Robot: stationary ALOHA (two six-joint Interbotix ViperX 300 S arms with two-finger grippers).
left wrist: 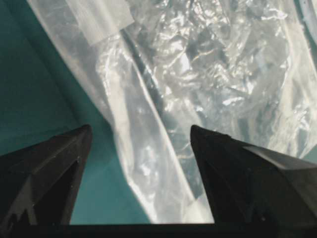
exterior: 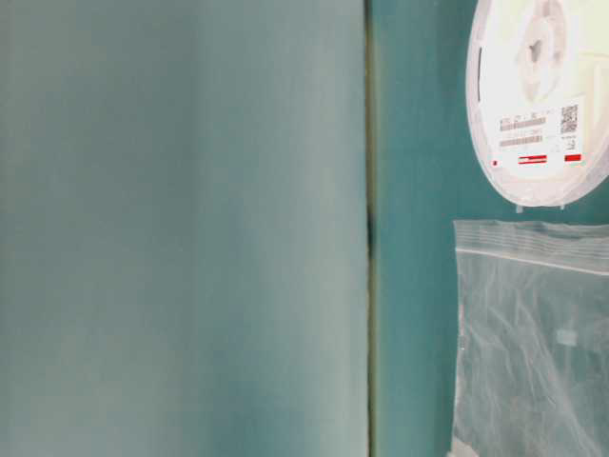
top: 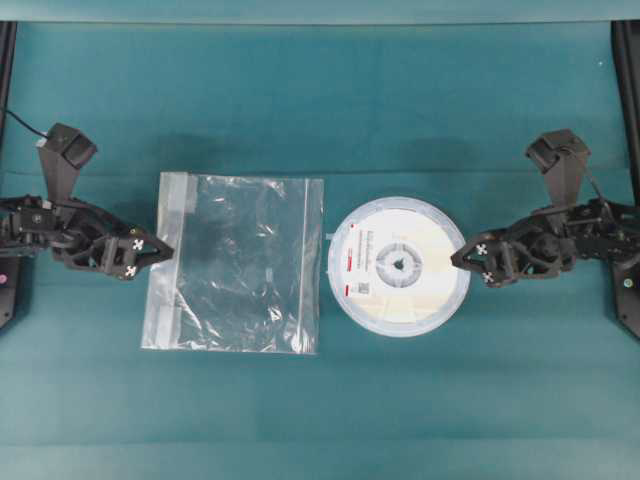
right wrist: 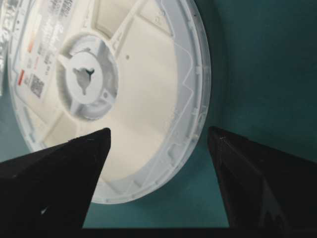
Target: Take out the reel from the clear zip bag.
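Teal cloth covers the desk (top: 320,90), seen from overhead with one black robot arm at each side. Two things lie flat on it between the arms, side by side and just apart: the bag (top: 235,262) on the left and the reel (top: 398,266) on the right.

The reel is out of the bag, a pale cream disc with a translucent rim and a grey spoked hub at its middle. A white label with red marks sits on its face, on the side toward the bag.

The bag is clear, crinkled plastic, roughly square, lying flat. Whitish strip patches run down near its left edge, and a thin strip line runs down near its right edge.

The left gripper (top: 158,247) points at the left edge of the bag, its fingers (left wrist: 49,168) spread wide apart with nothing between them but the plastic beneath. Whether they touch the bag cannot be told.

The right gripper (top: 466,262) points at the right rim of the reel. Its fingers (right wrist: 64,168) are also spread wide and hold nothing; in the wrist view the rim shows between them.

The table-level view shows only part of the reel above part of the bag, against teal.
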